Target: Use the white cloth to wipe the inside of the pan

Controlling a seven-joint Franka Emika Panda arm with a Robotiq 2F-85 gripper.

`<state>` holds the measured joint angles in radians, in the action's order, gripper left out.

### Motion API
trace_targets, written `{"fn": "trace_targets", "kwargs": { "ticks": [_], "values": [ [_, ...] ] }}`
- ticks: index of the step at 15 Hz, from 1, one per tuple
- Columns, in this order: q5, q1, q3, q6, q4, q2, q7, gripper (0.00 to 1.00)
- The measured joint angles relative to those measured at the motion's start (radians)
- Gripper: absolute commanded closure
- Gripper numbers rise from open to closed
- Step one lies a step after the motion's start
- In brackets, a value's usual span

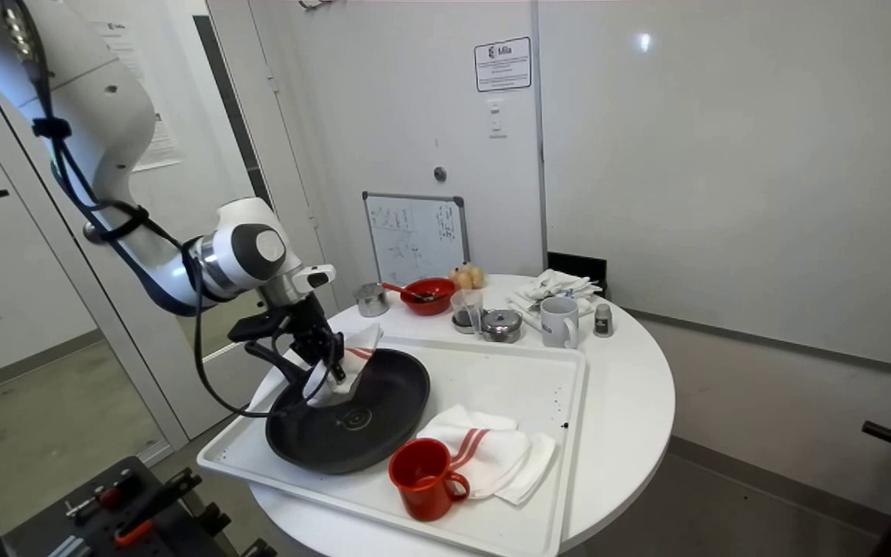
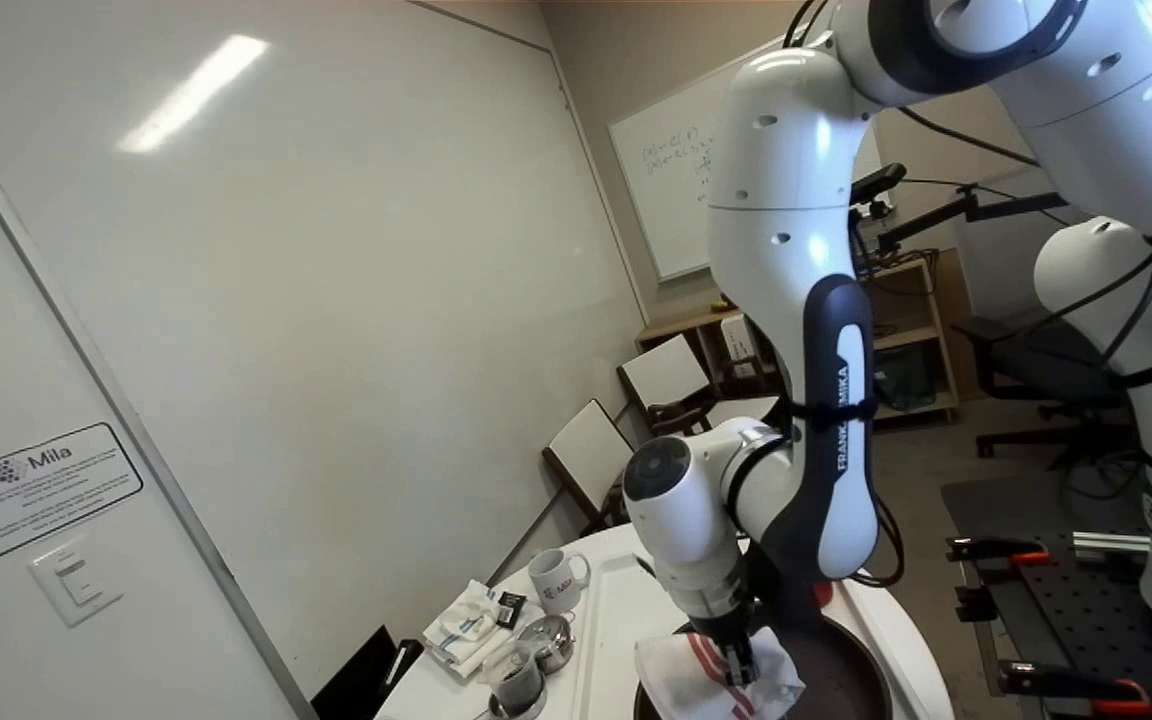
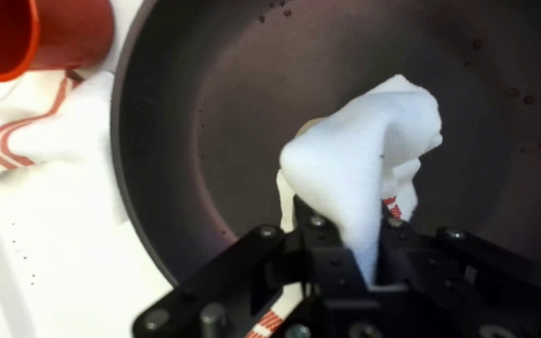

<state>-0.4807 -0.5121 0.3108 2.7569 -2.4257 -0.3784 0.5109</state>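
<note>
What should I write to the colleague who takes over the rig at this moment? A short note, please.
Gripper: closed on the white cloth.
Pan: on the tray, the cloth over its inside; whether they touch is not clear.
Done: cloth gripped and positioned over the pan.
Left: wiping the inside, where small spots show; I cannot tell if any wiping is done.
</note>
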Motion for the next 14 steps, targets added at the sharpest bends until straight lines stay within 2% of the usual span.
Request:
{"fn": "trace_targets", "kwargs": {
  "ticks": [3, 5, 7, 8, 10, 14],
  "values": [
    [-0.025, 0.051, -0.001, 0.000, -0.090, 0.133, 0.014, 0.91],
    [0.006, 0.138, -0.044, -0.002, -0.130, 0.201, -0.020, 0.91],
    [0.105, 0.238, -0.103, -0.003, -0.153, 0.247, -0.118, 0.91],
    [0.173, 0.285, -0.134, -0.003, -0.161, 0.262, -0.188, 0.83],
    [0.292, 0.354, -0.190, -0.003, -0.170, 0.282, -0.318, 0.83],
    [0.322, 0.371, -0.216, -0.003, -0.179, 0.288, -0.347, 0.83]
  ]
}}
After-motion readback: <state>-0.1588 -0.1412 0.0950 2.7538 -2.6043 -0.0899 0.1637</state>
